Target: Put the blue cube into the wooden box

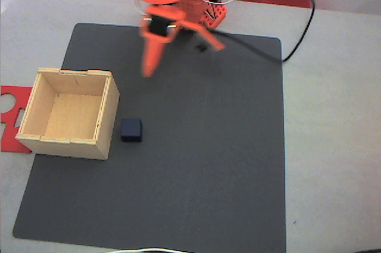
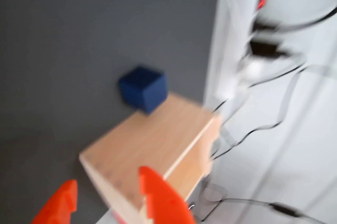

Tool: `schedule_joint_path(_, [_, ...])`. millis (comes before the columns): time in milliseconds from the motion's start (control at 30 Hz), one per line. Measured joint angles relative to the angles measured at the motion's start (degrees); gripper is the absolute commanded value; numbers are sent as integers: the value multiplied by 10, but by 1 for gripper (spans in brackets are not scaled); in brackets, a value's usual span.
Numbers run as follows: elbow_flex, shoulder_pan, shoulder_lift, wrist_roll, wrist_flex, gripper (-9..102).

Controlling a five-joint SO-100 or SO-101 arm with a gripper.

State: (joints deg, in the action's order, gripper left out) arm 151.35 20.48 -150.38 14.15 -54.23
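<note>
The blue cube (image 1: 131, 130) is a small dark navy block on the dark grey mat, just right of the wooden box (image 1: 68, 113) and close to its wall. The box is pale plywood, open-topped and holds nothing. My orange gripper (image 1: 181, 59) hangs blurred above the mat's far edge, well away from cube and box, its fingers spread. In the wrist view the cube (image 2: 143, 88) lies beyond the box (image 2: 158, 139), and my gripper (image 2: 108, 176) is open at the bottom edge with nothing between the orange fingertips (image 2: 158, 195).
The dark mat (image 1: 202, 158) covers most of the white table. A flat red cut-out sheet (image 1: 11, 116) lies left of the box. A black cable (image 1: 300, 38) curves off the mat's far right corner. Loose wires (image 2: 274, 76) lie on the white table in the wrist view.
</note>
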Motion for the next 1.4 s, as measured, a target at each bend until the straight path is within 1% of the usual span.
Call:
schedule_joint_path(100, [-113, 38, 181, 30, -2, 20])
schedule_joint_path(200, [-160, 44, 238, 62, -31, 21])
schedule_joint_path(300, [-178, 31, 243, 83, -56, 21])
schedule_joint_path(400, [-180, 12, 243, 114, -63, 21])
schedule_joint_path(500, [-180, 13, 229, 151, -67, 23])
schedule_joint_path(600, [-182, 13, 226, 177, -98, 24])
schedule_joint_path(733, [-203, 11, 226, 179, -165, 25])
schedule_joint_path(867, [-204, 12, 226, 162, -200, 24])
schedule_joint_path(1067, [-204, 17, 222, 146, -207, 26])
schedule_joint_path(1267, [-204, 18, 222, 146, -200, 27])
schedule_joint_path(1400, [-204, 39, 221, 146, -188, 27])
